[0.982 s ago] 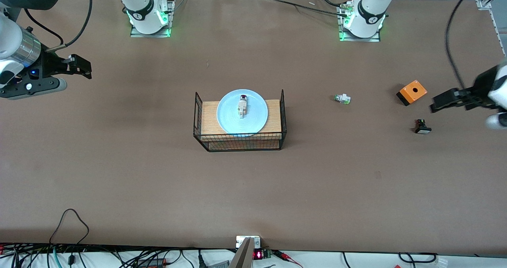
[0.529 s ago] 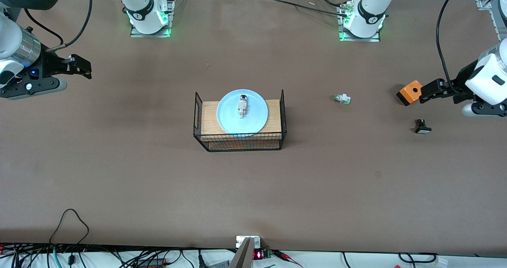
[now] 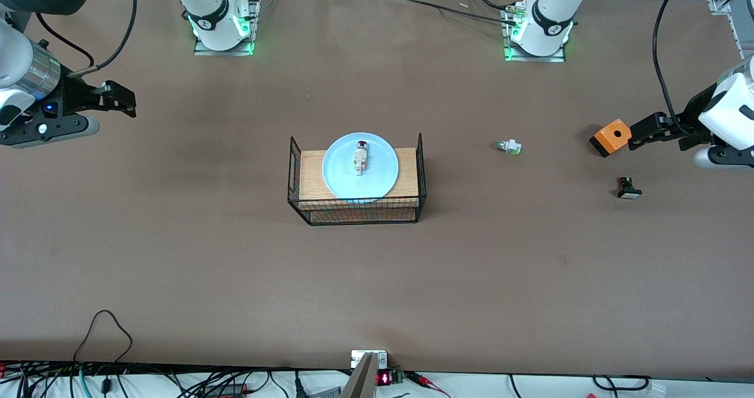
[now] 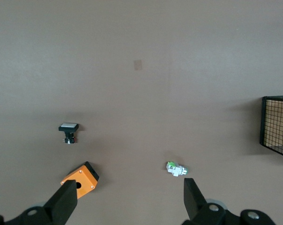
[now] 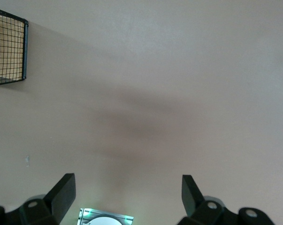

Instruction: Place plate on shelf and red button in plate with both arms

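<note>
- Partly cut off at the frame edges: both arms, upper links out of sight.
- Up over the brown matte table, toward its own end: left gripper, jaws spread wide, holding nothing, just beside the orange box with a round hole.
- Waiting over the other end: right gripper, fingers wide apart, empty.
- Mid-table, inside the black wire basket on a wooden block: round pale-blue plate, carrying the tiny white red-capped button.
- Loose on the table: small white-and-green part; black white-capped button.
- Along the near edge: tangled cables.
</note>
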Motion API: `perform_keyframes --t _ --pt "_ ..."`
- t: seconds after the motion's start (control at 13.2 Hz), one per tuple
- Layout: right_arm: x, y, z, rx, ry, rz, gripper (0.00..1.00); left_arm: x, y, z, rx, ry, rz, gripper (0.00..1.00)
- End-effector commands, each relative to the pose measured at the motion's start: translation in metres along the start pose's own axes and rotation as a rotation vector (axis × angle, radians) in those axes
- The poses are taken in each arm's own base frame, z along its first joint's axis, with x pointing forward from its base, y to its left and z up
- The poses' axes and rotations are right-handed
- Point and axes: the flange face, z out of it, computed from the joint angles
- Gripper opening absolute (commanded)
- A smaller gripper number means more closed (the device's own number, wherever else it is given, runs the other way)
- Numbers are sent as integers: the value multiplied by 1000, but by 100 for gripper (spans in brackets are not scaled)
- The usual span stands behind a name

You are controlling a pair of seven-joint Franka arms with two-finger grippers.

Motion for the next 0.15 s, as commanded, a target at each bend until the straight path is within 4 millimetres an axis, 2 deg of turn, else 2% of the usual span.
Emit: perform_keyframes --t 0.0,0.08 --pt "1 0 -4 13 -3 9 100 -8 -7 -5 -4 4 27 100" --pt "1 0 -4 13 -3 11 100 -8 -7 -6 -4 5 27 100"
